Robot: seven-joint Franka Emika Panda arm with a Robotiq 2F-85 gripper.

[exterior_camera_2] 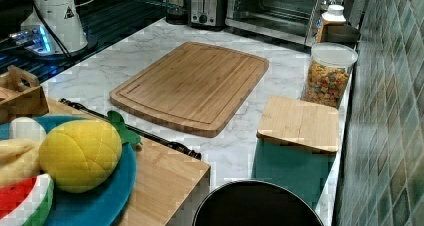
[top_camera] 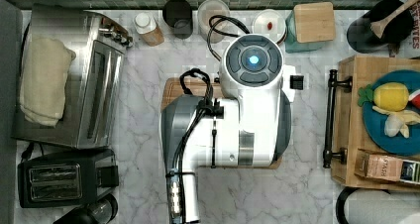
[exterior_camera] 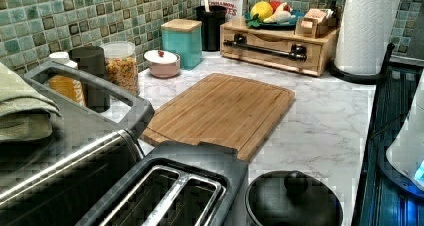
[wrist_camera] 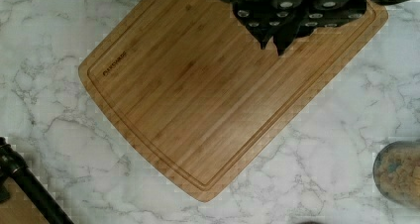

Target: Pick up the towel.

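One towel point(top_camera: 42, 80) lies folded on top of the toaster oven point(top_camera: 94, 80), at the top view's far left, well apart from the arm point(top_camera: 233, 120), which hangs above the cutting board point(wrist_camera: 208, 100). The gripper point(wrist_camera: 292, 16) is all but closed. The danger, I think, is a shallow grasp: the soft cloth could unfold or slip off the oven. The black toaster point(top_camera: 67, 177) stands just beside the oven, and the jars point(exterior_camera: 120, 66) are near its far end, so the approach should come from above.

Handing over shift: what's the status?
Gripper above cutting board, holding nothing. Towel atop toaster oven, untouched. Nothing on towel.
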